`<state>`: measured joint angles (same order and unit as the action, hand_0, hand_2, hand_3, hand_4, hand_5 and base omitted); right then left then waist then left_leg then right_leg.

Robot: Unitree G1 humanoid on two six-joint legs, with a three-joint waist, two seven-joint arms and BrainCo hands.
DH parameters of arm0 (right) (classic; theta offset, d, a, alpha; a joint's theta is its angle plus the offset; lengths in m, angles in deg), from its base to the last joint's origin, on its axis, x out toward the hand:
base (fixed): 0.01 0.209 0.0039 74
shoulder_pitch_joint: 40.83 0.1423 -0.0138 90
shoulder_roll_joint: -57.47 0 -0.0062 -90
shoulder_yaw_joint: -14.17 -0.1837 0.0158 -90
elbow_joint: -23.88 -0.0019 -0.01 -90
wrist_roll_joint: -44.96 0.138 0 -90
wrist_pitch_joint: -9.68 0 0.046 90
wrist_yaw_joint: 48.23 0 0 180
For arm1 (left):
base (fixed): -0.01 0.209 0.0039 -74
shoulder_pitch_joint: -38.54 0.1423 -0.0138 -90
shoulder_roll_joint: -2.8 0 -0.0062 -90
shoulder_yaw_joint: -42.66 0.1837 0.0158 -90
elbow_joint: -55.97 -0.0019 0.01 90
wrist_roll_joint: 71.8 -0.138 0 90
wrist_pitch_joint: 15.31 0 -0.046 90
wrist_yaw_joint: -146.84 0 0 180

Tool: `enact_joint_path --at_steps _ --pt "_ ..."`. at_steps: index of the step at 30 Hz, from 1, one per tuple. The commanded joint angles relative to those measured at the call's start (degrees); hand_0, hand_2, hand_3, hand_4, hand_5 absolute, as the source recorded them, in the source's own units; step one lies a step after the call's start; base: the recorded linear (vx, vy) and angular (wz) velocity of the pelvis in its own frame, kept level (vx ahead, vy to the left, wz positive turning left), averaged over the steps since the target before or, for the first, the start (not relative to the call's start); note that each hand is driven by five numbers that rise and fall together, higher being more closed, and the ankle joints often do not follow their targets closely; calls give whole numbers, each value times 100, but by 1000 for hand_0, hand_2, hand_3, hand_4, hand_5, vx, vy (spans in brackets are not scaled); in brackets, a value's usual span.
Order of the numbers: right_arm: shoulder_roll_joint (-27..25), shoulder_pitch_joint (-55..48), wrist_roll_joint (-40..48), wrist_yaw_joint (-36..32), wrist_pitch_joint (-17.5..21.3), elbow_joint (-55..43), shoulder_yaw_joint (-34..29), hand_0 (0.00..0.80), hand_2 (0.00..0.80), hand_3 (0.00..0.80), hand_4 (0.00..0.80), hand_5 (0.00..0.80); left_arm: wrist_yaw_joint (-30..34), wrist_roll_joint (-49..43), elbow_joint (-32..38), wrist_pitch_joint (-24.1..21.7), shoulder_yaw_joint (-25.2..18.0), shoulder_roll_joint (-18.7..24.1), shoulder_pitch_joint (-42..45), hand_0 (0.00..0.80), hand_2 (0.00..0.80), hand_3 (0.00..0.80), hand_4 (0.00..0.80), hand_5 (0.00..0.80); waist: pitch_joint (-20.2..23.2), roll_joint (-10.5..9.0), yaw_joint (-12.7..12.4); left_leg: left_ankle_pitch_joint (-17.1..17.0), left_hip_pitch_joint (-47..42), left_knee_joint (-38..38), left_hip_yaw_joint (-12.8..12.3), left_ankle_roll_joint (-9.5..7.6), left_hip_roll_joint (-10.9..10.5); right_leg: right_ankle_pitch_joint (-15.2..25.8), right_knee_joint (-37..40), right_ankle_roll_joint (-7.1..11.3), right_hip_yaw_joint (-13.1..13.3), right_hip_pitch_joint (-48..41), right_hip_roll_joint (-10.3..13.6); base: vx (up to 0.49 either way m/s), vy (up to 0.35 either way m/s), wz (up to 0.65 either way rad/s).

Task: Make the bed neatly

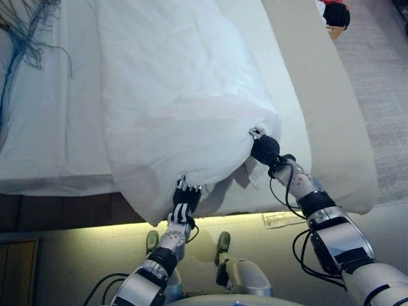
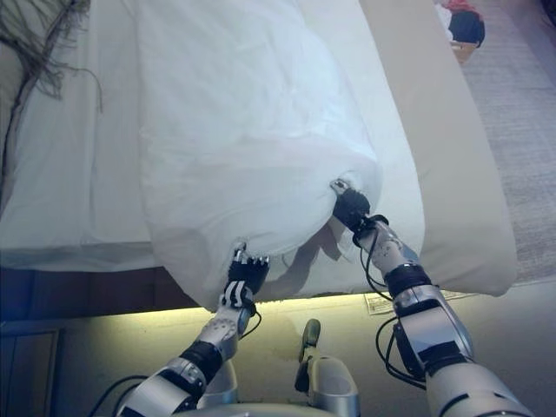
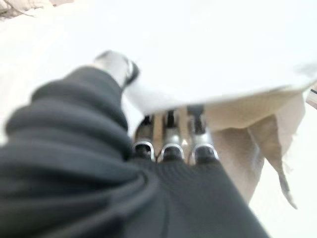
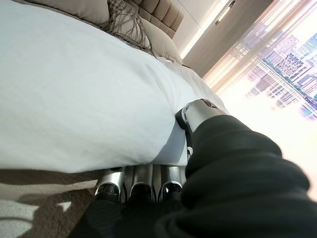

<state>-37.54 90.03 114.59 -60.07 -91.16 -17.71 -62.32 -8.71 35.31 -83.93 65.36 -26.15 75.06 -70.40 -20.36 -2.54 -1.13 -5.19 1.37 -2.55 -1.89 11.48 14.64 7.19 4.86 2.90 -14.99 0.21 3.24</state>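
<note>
A puffy white duvet (image 1: 178, 89) lies along the middle of the bed, its near edge hanging over the bed's side. My left hand (image 1: 185, 203) is at the lower left corner of that edge, fingers (image 3: 171, 144) tucked under the cloth and thumb (image 3: 116, 67) on top. My right hand (image 1: 265, 150) holds the edge further right, where the cloth bunches into folds. Its fingers (image 4: 141, 186) lie under the duvet (image 4: 74, 99) and its thumb (image 4: 195, 111) presses from above. The fingertips of both hands are hidden by the cloth.
White sheet (image 1: 51, 121) shows left of the duvet, a beige cover (image 1: 331, 121) on its right. A fringed grey throw (image 1: 25, 29) lies at the upper left. Pillows and a padded headboard (image 4: 158, 10) stand at the far end. Carpet (image 1: 382, 83) runs along the right.
</note>
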Motion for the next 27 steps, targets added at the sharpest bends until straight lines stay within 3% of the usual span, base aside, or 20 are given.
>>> enact_joint_path --at_steps 1,12,13,14,22,27 --pt "-111 425 63 -121 140 -160 -389 800 800 800 800 800 37 -6 174 -58 190 -340 -273 800 800 800 800 800 365 -368 -215 -230 -27 -245 -107 -44 288 -399 -462 396 -18 -91 490 0 0 0" --pt "-130 384 -227 105 3 -69 -437 800 800 800 800 800 -96 91 82 -268 44 -324 -242 800 800 800 800 800 372 -368 -242 -239 -13 -245 -83 -49 268 -392 -448 401 -46 -107 500 0 0 0" --pt "-142 373 -363 186 -73 -33 -436 621 621 621 621 621 -101 82 61 -293 19 -317 -243 800 800 800 800 800 377 -370 -243 -238 -14 -245 -85 -48 266 -393 -449 404 -49 -108 505 0 0 0" --pt "-157 356 -511 359 -136 25 -428 0 0 0 0 0 -117 61 40 -322 -11 -309 -240 800 800 800 800 800 385 -372 -248 -237 -15 -245 -88 -48 264 -392 -448 407 -56 -110 512 0 0 0" --pt "-87 -184 -1353 340 -531 616 -273 0 0 0 0 0 -263 -258 -240 -684 -565 -68 -223 800 800 800 800 800 392 -368 -279 -250 -24 -245 -50 -75 210 -403 -439 400 -36 -137 525 4 36 2" --pt "258 -874 -1627 117 -304 1259 -321 0 0 0 0 0 -222 -529 -552 -560 -1139 238 -182 800 800 800 800 800 358 -287 -335 -240 -22 -245 -2 -105 136 -423 -450 407 -45 -150 563 7 51 2"
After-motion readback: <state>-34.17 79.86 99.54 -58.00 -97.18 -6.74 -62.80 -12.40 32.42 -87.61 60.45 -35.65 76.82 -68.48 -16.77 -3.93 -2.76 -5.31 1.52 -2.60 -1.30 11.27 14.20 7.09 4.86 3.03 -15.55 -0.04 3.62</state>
